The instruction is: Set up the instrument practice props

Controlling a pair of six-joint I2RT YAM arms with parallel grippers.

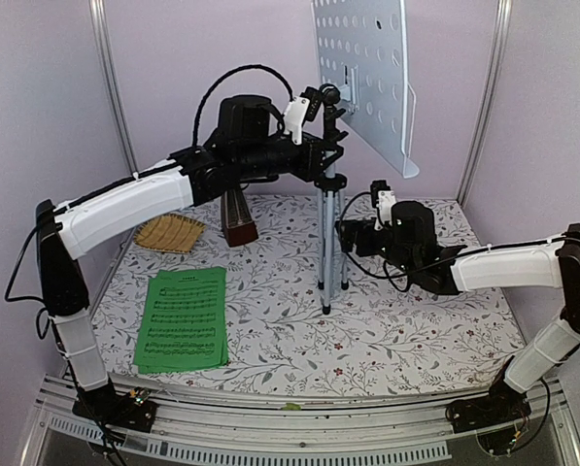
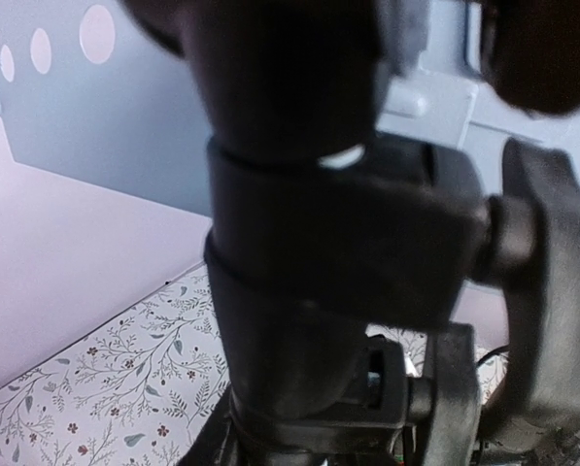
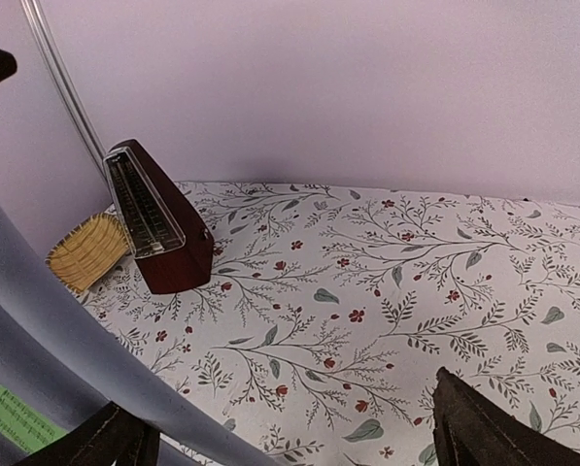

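The music stand stands upright mid-table, its pale blue perforated desk (image 1: 367, 68) tilted above silver tripod legs (image 1: 326, 252). My left gripper (image 1: 330, 146) is shut on the stand's black neck clamp (image 2: 338, 243), which fills the left wrist view below the desk (image 2: 105, 126). My right gripper (image 1: 353, 233) hangs open beside the pole at mid height; a silver leg (image 3: 76, 359) crosses by its left fingertip (image 3: 105, 442), and nothing is held. The green sheet-music booklet (image 1: 183, 318) lies flat at front left. The reddish-brown metronome (image 1: 239, 218) (image 3: 158, 228) stands at the back left.
A tan woven straw mat (image 1: 168, 233) (image 3: 85, 254) lies left of the metronome by the wall. Lilac walls and metal corner posts (image 1: 110, 78) close in the floral table (image 1: 416, 330). A slotted rail (image 1: 299, 427) runs along the near edge.
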